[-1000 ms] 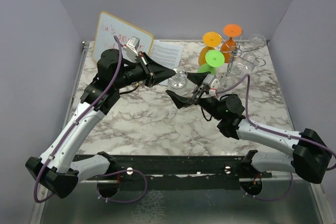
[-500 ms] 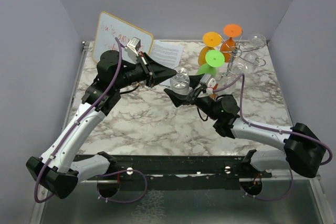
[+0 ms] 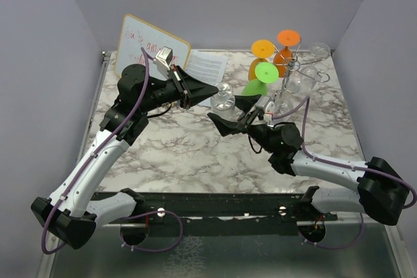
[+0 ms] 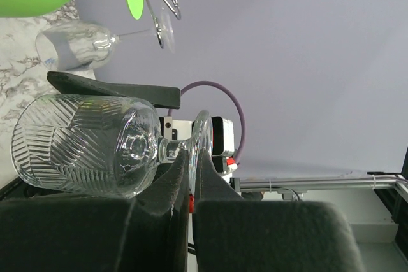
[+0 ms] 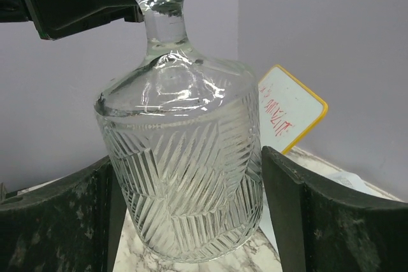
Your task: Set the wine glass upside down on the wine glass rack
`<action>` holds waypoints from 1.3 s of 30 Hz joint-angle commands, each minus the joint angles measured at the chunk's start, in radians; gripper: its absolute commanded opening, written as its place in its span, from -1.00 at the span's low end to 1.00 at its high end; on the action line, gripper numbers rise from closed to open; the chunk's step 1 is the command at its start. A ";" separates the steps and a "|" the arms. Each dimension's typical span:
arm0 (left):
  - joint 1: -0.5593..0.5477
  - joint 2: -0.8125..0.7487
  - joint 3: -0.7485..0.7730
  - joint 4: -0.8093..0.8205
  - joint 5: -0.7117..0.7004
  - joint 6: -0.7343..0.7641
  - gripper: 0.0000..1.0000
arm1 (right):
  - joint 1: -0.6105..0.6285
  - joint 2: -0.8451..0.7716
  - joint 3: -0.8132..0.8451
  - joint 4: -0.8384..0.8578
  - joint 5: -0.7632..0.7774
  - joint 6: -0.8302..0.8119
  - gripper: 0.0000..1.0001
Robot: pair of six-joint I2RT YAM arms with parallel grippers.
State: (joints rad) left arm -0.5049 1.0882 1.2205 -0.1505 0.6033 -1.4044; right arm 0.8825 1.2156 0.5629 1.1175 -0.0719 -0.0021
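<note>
**Handover pending: glass between both arms**

Left end effector [image 4: 190,157] is clamped on the foot of the wine glass [image 4: 83,144]. The fingers of the right end effector [image 3: 233,113] flank its bowl, but I cannot tell if they grip it. The wine glass rack [image 3: 290,73] stands beyond, well apart.

Risk: if the left lets go early, the glass drops onto the counter [image 3: 182,148].

Positions barely differ from a second ago.

We see a whiteboard [image 3: 140,40] propped at the back of the marble table [image 3: 182,154], a paper sheet [image 3: 207,66] beside it, then a green glass [image 3: 260,75], a yellow glass [image 3: 263,49] and an orange glass [image 3: 287,38].
</note>
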 commanded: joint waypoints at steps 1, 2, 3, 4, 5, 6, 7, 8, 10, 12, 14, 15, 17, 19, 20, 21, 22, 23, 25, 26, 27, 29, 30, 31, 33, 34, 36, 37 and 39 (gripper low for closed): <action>0.008 -0.025 -0.003 0.060 0.023 -0.040 -1.00 | 0.001 -0.021 -0.007 0.035 0.018 -0.019 0.59; 0.008 -0.025 -0.003 0.061 0.024 -0.041 -1.00 | 0.001 -0.022 -0.004 0.033 0.017 -0.022 0.48; 0.008 -0.025 -0.005 0.064 0.024 -0.042 -1.00 | 0.001 -0.020 0.001 0.030 0.019 -0.026 0.30; 0.008 -0.025 -0.006 0.064 0.024 -0.042 -1.00 | 0.001 -0.022 0.004 0.025 0.022 -0.028 0.14; 0.009 -0.024 -0.005 0.065 0.023 -0.042 -1.00 | 0.001 -0.025 0.004 0.023 0.024 -0.028 -0.02; 0.009 -0.024 -0.006 0.066 0.023 -0.041 -1.00 | 0.001 -0.030 0.004 0.021 0.026 -0.027 -0.19; 0.009 -0.026 -0.007 0.069 0.021 -0.041 -1.00 | 0.001 -0.036 0.003 0.017 0.028 -0.026 -0.33; 0.009 -0.029 -0.011 0.071 0.020 -0.041 -1.00 | 0.001 -0.045 0.001 0.012 0.031 -0.022 -0.49; 0.009 -0.035 -0.022 0.079 0.016 -0.042 -0.90 | 0.001 -0.064 -0.005 0.001 0.037 -0.017 -0.78; 0.009 -0.042 -0.029 0.084 0.008 -0.042 -0.71 | 0.001 -0.088 -0.019 -0.005 0.048 -0.011 -0.92; 0.010 -0.048 -0.037 0.092 0.003 -0.041 -0.53 | 0.001 -0.114 -0.035 -0.005 0.054 -0.011 -0.98; 0.010 -0.049 -0.040 0.093 0.002 -0.039 -0.43 | 0.001 -0.128 -0.043 -0.007 0.055 -0.010 -0.98; 0.011 -0.050 -0.042 0.094 0.001 -0.034 -0.16 | 0.001 -0.154 -0.059 -0.015 0.057 -0.012 -0.98; 0.011 -0.048 -0.044 0.099 0.002 -0.028 0.07 | 0.002 -0.177 -0.077 -0.015 0.063 -0.013 -0.98; 0.011 -0.048 -0.043 0.104 0.003 -0.024 0.18 | 0.000 -0.187 -0.085 -0.015 0.066 -0.019 -0.98; 0.011 -0.046 -0.042 0.103 0.004 -0.019 0.28 | 0.001 -0.197 -0.092 -0.022 0.068 -0.022 -0.98; 0.011 -0.046 -0.040 0.102 0.003 -0.011 0.38 | 0.001 -0.208 -0.099 -0.025 0.068 -0.025 -0.98; 0.011 -0.047 -0.038 0.097 -0.001 0.000 0.47 | 0.001 -0.223 -0.107 -0.029 0.091 -0.029 -0.98; 0.011 -0.048 -0.030 0.073 -0.013 0.033 0.60 | 0.001 -0.262 -0.126 -0.046 0.108 -0.037 -0.98; 0.010 -0.048 -0.027 0.061 -0.022 0.056 0.66 | 0.002 -0.288 -0.135 -0.065 0.120 -0.041 -0.98; 0.011 -0.052 -0.022 0.046 -0.031 0.077 0.72 | 0.001 -0.316 -0.147 -0.088 0.133 -0.041 -0.98; 0.011 -0.056 -0.013 0.015 -0.060 0.134 0.92 | 0.001 -0.383 -0.171 -0.142 0.158 -0.046 -0.98; 0.011 -0.059 -0.001 -0.013 -0.082 0.174 0.97 | 0.001 -0.421 -0.185 -0.171 0.170 -0.046 -0.98; 0.011 -0.062 0.015 -0.051 -0.110 0.221 0.98 | 0.001 -0.459 -0.198 -0.204 0.186 -0.046 -0.98; 0.011 -0.071 0.036 -0.117 -0.168 0.304 0.98 | 0.001 -0.551 -0.218 -0.275 0.216 -0.044 -0.98; 0.011 -0.076 0.038 -0.134 -0.191 0.338 0.98 | 0.002 -0.587 -0.225 -0.311 0.229 -0.043 -0.98; 0.011 -0.087 0.026 -0.153 -0.225 0.380 0.98 | 0.001 -0.657 -0.236 -0.379 0.261 -0.044 -0.98; 0.011 -0.092 0.016 -0.157 -0.241 0.395 0.98 | 0.001 -0.687 -0.241 -0.408 0.279 -0.047 -0.98; 0.011 -0.095 -0.001 -0.166 -0.253 0.416 0.98 | 0.001 -0.741 -0.247 -0.466 0.316 -0.059 -0.98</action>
State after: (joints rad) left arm -0.4984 1.0241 1.2213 -0.2462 0.4484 -1.1210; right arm 0.8837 0.5648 0.3279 0.7700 0.1364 -0.0368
